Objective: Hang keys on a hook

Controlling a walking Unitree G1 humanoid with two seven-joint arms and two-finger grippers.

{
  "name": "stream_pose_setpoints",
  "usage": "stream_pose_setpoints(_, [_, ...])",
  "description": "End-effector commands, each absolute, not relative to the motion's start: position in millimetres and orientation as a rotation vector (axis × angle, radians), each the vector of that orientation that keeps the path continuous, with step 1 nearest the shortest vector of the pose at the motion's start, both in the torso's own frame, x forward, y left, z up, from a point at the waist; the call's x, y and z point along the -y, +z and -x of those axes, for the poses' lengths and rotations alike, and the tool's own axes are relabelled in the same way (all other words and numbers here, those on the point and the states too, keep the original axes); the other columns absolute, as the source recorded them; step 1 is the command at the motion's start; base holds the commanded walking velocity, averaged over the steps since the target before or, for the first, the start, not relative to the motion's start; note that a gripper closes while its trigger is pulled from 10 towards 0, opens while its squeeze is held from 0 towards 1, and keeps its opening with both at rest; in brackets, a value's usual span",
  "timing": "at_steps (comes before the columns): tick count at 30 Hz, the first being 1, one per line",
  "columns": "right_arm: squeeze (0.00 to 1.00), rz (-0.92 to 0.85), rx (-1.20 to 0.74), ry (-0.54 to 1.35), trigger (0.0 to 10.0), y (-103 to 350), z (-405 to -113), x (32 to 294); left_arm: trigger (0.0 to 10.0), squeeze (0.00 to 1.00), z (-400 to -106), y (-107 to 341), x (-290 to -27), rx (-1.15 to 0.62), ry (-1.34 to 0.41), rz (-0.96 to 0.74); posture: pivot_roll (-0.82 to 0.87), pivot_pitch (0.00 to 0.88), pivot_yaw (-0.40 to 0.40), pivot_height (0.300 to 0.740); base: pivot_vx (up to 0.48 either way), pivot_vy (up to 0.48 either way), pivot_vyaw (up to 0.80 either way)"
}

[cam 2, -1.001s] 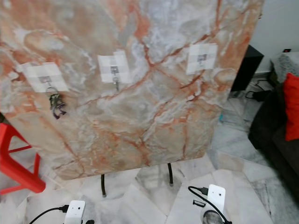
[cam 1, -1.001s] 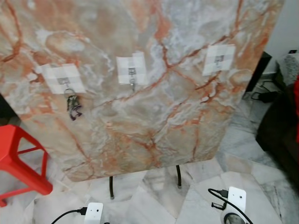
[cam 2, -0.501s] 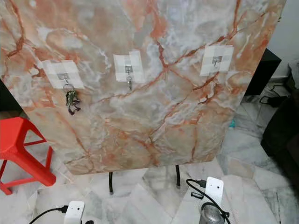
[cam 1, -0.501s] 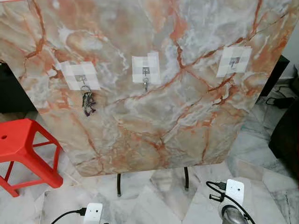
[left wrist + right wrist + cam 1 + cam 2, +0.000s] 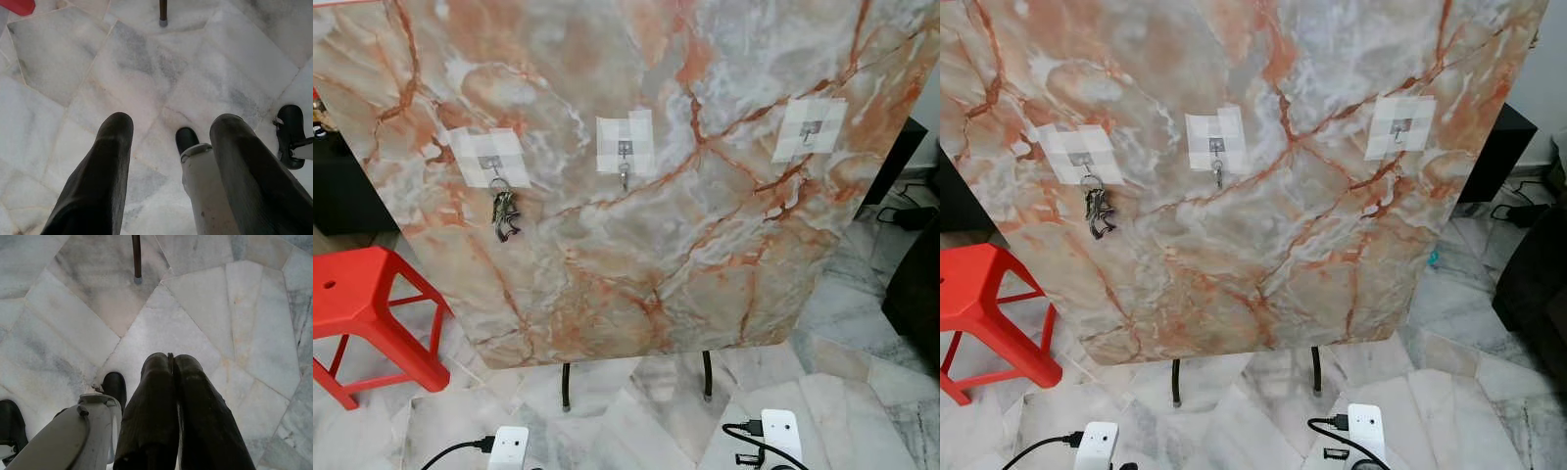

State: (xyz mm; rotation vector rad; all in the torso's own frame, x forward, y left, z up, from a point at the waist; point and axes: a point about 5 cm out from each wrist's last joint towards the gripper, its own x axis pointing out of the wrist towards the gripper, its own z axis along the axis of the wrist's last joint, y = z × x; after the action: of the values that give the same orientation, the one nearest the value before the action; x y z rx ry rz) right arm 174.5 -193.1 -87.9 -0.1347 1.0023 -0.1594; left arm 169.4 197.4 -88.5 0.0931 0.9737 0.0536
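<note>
A bunch of dark keys (image 5: 504,213) hangs from the left hook (image 5: 490,165) on an upright marble-patterned board (image 5: 636,264). The middle hook (image 5: 625,152) and the right hook (image 5: 811,128) sit on white adhesive squares; the middle one holds a small key on a ring and the right one carries nothing. My left gripper (image 5: 171,129) hangs low over the marble floor with its two black fingers wide apart and nothing between them. My right gripper (image 5: 172,363) also points down at the floor, its fingers pressed together with nothing held.
A red plastic stool (image 5: 362,313) stands left of the board. The board rests on thin black legs (image 5: 565,386). White wrist housings (image 5: 780,432) with cables show at the bottom. Dark furniture (image 5: 913,294) and a cable lie at the right. My own feet (image 5: 186,139) show on the floor.
The camera has shifted, so the board now sits further right and higher in view. The keys stay on the left hook. The right wrist housing has dropped lower in the picture.
</note>
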Motion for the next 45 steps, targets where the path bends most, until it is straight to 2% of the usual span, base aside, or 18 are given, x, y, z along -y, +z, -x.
stream_pose_setpoints(1, [0.0,0.133,-1.01,-0.154,10.0,-88.3,-174.1,192.1,10.0,0.0,-164.9,-90.6,-199.2,-0.999,0.052,-0.097,-0.13,0.0,0.021,0.74,0.255,0.0,0.0])
stream_pose_setpoints(21, [0.0,0.147,-1.011,-0.168,10.0,-89.9,-169.7,192.0,10.0,0.0,-164.7,-90.7,-199.0,-1.0,0.053,-0.091,-0.13,0.0,0.021,0.74,0.304,0.0,0.0])
stream_pose_setpoints(38, [0.0,0.123,-0.986,-0.214,10.0,-87.0,-173.4,199.1,10.0,0.0,-165.4,-90.2,-199.7,-0.997,0.047,-0.11,-0.12,0.0,0.022,0.74,0.0,0.0,0.0])
stream_pose_setpoints(45, [0.0,0.099,-0.973,-0.234,10.0,-86.4,-174.4,198.4,10.0,0.0,-165.6,-90.1,-200.0,-0.997,0.045,-0.115,-0.12,0.0,0.023,0.74,0.0,-0.403,0.0])
